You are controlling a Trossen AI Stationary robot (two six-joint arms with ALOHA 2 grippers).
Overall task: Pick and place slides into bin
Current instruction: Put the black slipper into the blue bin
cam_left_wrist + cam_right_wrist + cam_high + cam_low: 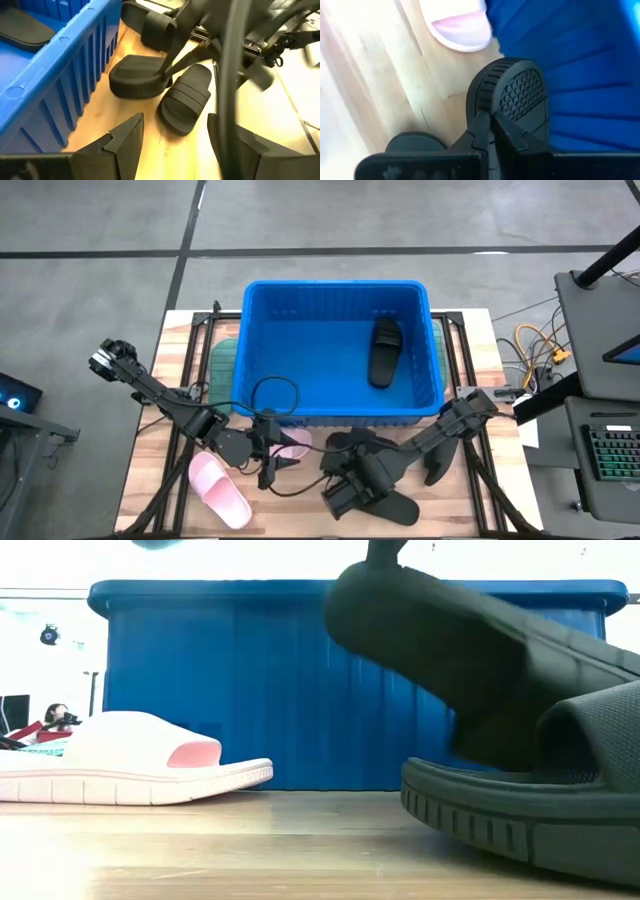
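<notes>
From above, the blue bin (340,350) holds one black slide (385,352) at its 3 o'clock side, with a pink slide (220,490) at the table's 7 o'clock. The left gripper (175,145) hangs spread and empty. In its own wrist view, the right gripper (491,131) is pinched on the raised black slide (512,97) beside the bin wall.

We can't make out any readable text, brand, or number anywhere here, not on the blue bin (260,310), not on the slides, not on the gear at the right edge.
</notes>
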